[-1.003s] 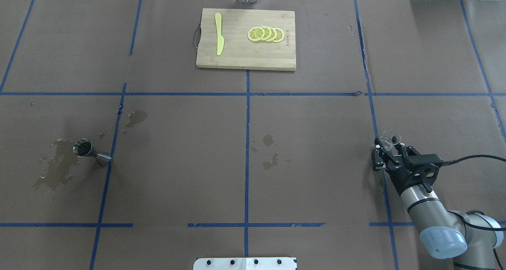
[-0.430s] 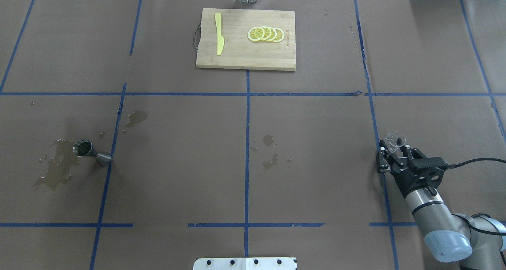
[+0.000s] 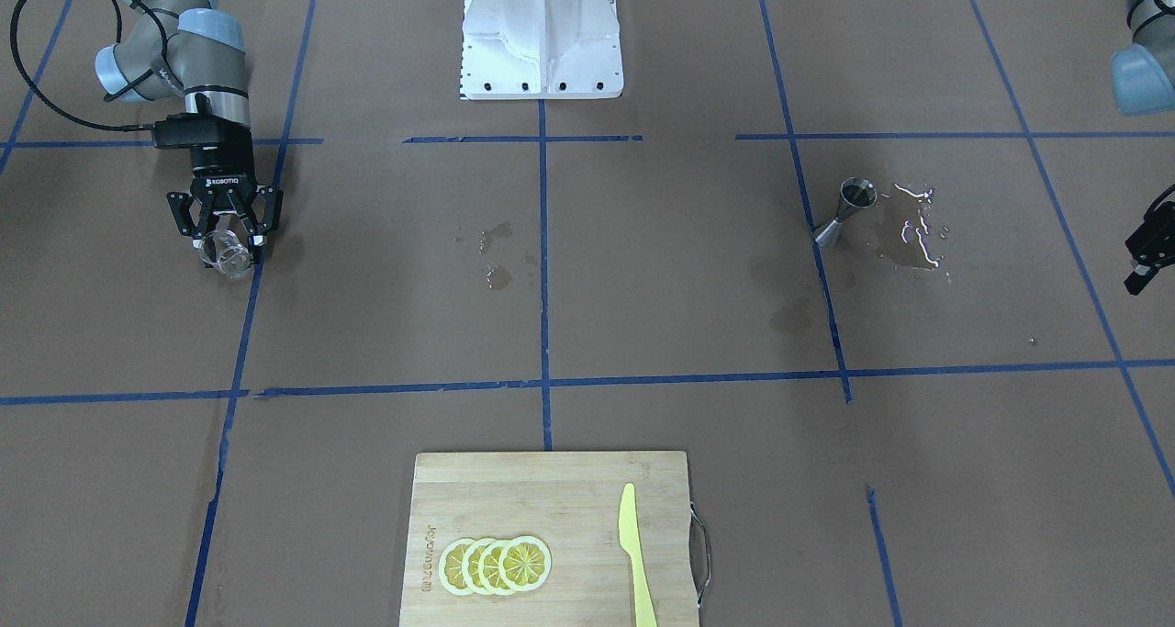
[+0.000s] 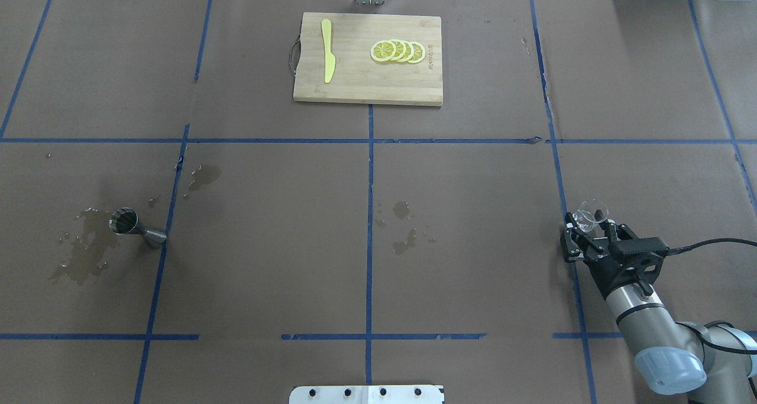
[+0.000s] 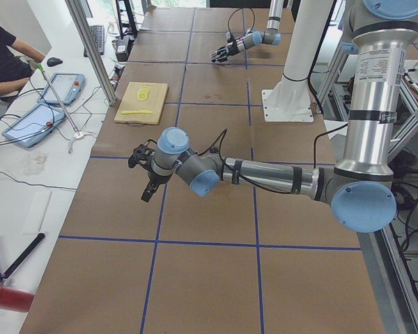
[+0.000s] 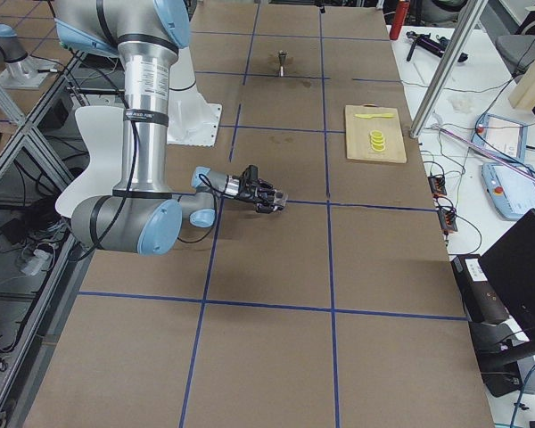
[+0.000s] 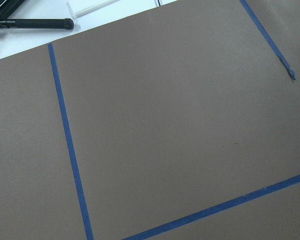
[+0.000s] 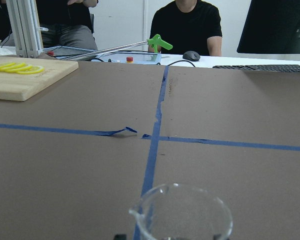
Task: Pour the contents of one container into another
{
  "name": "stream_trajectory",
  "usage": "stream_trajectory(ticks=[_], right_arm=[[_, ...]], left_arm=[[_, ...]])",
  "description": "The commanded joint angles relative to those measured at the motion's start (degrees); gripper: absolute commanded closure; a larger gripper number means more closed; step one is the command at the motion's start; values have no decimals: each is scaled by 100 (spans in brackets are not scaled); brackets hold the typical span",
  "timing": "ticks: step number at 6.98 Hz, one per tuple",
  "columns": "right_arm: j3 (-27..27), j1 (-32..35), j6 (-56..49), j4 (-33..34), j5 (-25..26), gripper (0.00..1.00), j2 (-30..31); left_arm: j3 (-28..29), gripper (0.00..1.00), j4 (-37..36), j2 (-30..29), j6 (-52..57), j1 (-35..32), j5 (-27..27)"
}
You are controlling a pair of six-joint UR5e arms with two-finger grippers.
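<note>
Brown-paper table [image 4: 473, 215]: R gripper [image 4: 588, 223] opening to release glass cup [image 4: 590, 213] at fingertips; steel jigger [image 4: 133, 228] far off, L side.

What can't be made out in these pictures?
Left end effector: cut off by the front view's right edge; open or shut unclear.
Glass cup: bottom cut off by the right wrist view's lower edge; contents unclear.
Steel measure: too small overhead to show any liquid inside.

On the table [image 4: 473, 244], a wooden board [image 4: 366, 84] carries lemon slices [image 4: 397, 51] and a yellow knife [image 4: 327, 50] — wet stains [image 4: 83, 253] nearer.
</note>
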State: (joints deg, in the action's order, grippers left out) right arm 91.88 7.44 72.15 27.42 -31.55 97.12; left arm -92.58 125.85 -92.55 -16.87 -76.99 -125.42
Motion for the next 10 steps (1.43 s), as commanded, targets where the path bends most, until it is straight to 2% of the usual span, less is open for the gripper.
stream_trajectory(ticks=[1,2,4,5,6,9,10], right_arm=[[5,-14,0,0,-9,25,0],[6,-23,0,0,-9,25,0],[75,-66,-8,-26,-61,0,105],[337,-119,-104,-609,-462,0,515],[966,-120,-105,-859,-918,0,1171],[2042,-32,-105,-888,-2509,0,2255],[2036,586,-123,-870,-3532,0,2311]], left_arm=[[-23,0,1,0,0,0,0],[-23,0,1,0,0,0,0],[-32,0,1,0,-18,0,0],[-32,0,1,0,-18,0,0],[-32,0,1,0,-18,0,0],[-41,0,18,35,-44,0,-18],[-50,0,10,79,-44,0,-35]])
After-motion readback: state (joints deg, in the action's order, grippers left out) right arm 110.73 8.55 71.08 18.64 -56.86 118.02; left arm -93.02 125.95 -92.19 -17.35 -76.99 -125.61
